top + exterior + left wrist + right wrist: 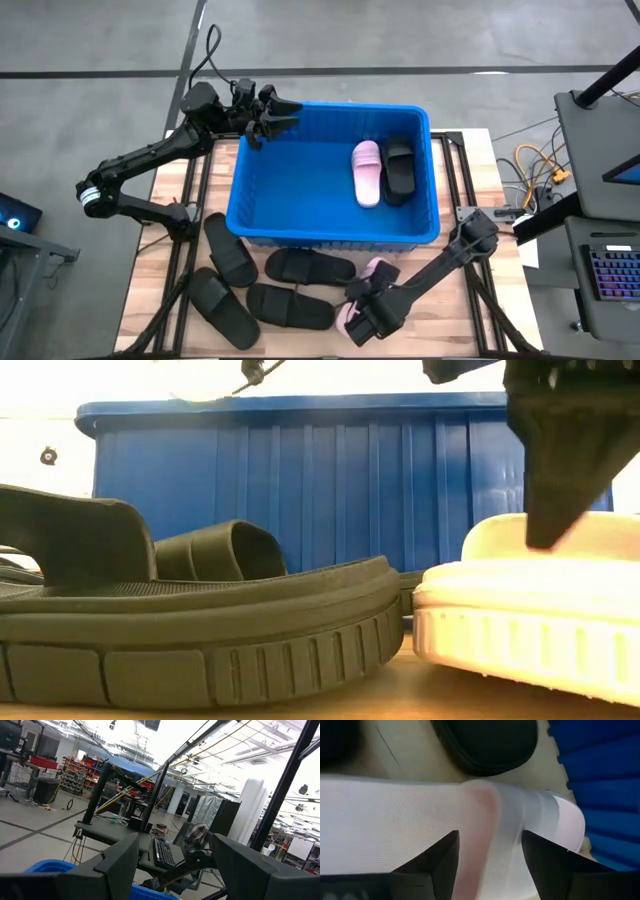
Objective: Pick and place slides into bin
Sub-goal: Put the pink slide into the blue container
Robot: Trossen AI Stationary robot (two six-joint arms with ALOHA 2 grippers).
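One pale pink slide (372,285) lies directly beneath the right gripper (362,318), fingers open astride it, apparently not yet clamped.

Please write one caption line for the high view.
Right gripper over a pink slide beside the blue bin.

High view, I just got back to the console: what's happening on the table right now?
The right tool is down over a pale pink slide on the table in front of the blue bin, fingers open and straddling it, not yet lifted. One pink slide and one black slide already lie in the bin. Four black slides remain on the table. The left tool is open above the bin's far left corner.
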